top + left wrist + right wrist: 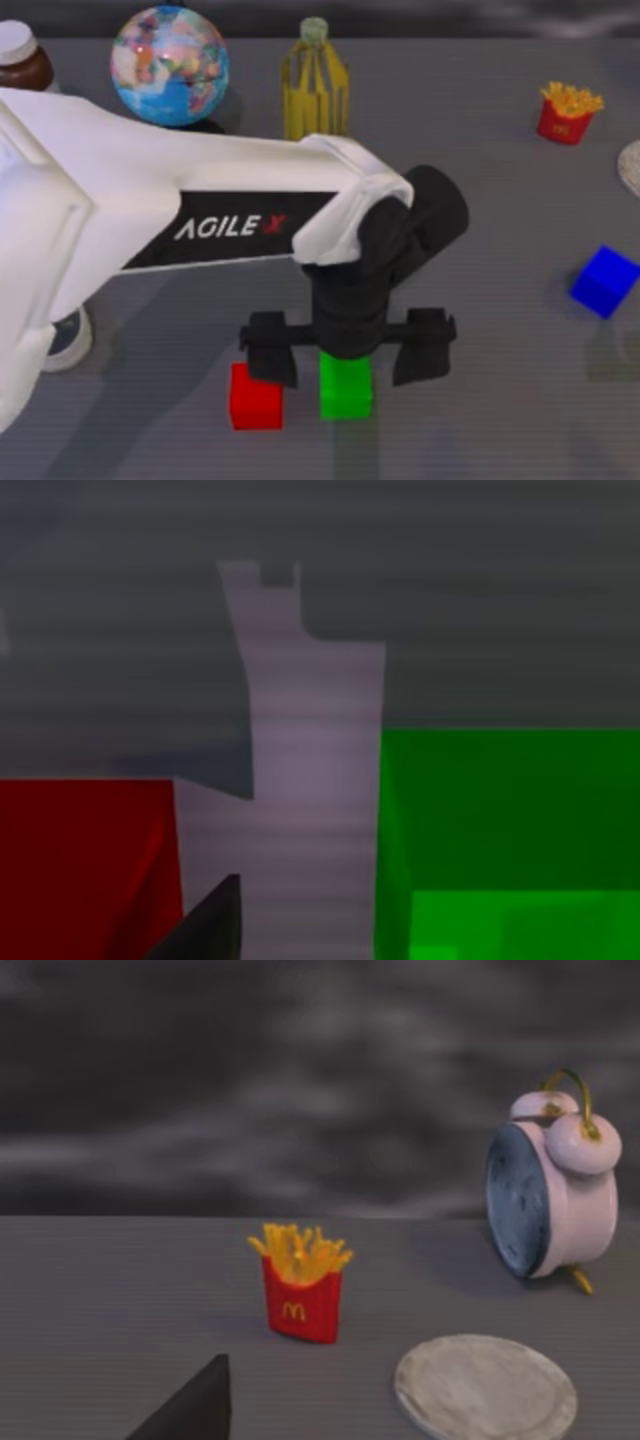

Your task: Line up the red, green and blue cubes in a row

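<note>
Cubes on grey table

Red cube, green cube, blue cube

Dim even light, soft shadows, faint horizontal banding, slight blur

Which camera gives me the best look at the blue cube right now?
The top view: the blue cube sits whole and unobstructed near the table's right edge. The left wrist view shows only the red and green cubes; the right wrist view doesn't show it.
</note>
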Robot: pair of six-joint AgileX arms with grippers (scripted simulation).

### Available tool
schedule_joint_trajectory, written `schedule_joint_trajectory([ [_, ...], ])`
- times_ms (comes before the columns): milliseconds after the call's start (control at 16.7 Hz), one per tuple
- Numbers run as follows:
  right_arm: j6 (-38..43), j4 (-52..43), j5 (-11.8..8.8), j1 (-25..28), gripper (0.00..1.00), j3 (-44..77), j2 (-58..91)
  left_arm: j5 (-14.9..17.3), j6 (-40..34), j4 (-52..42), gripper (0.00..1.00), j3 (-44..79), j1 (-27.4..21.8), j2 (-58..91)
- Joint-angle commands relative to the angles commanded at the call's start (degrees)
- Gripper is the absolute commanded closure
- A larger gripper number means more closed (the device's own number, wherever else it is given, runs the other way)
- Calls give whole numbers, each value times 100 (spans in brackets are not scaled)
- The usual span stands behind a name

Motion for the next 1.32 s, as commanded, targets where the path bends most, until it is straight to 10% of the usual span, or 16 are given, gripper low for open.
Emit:
schedule_joint_trajectory([
  [840, -25, -40, -4, 9, 0, 52, 54, -7, -7, -1366, 0, 909, 107, -480],
  [1320, -942, -1487, -14, 203, 0, 2064, 2386, -100, 457, 104, 0, -1191, 1406, -3047],
])
